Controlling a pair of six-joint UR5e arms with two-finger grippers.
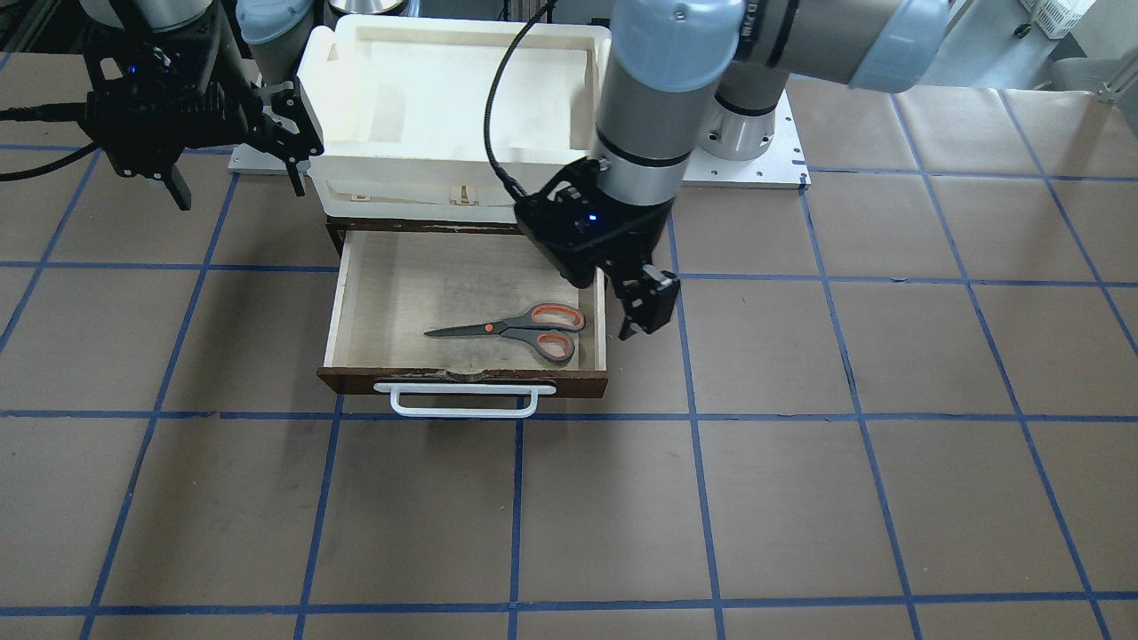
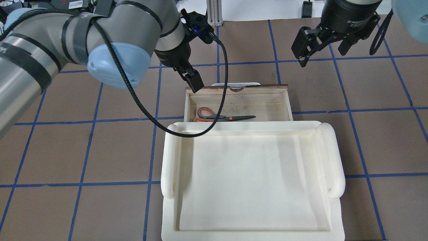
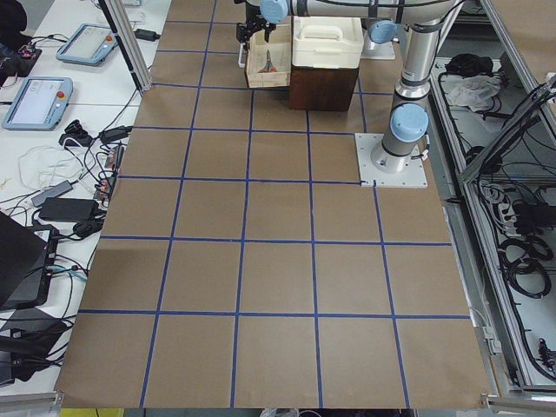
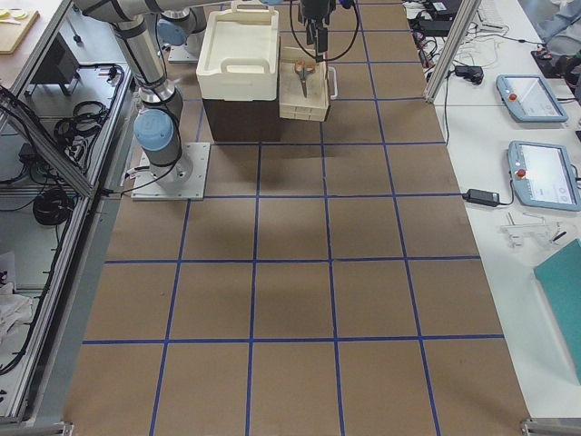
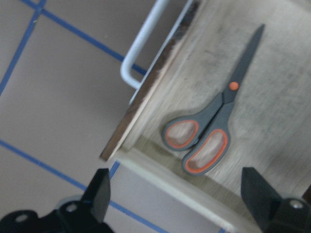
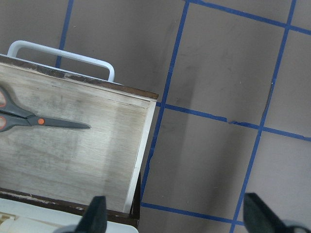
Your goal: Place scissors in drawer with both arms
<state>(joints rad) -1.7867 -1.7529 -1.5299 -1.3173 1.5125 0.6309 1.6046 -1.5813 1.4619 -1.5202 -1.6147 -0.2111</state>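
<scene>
Scissors (image 1: 511,329) in drawer (image 1: 391,284), right gripper (image 2: 323,55) marked "2F"

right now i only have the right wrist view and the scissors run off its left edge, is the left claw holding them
Observer: No. The left claw is open and empty; the scissors lie loose.
Operator: where is it then
Observer: Above the side wall of the drawer, at the scissors' handle end, not touching them.
Operator: whole pair inside
Observer: Yes, the whole pair lies flat on the drawer floor, just inside that wall.
</scene>
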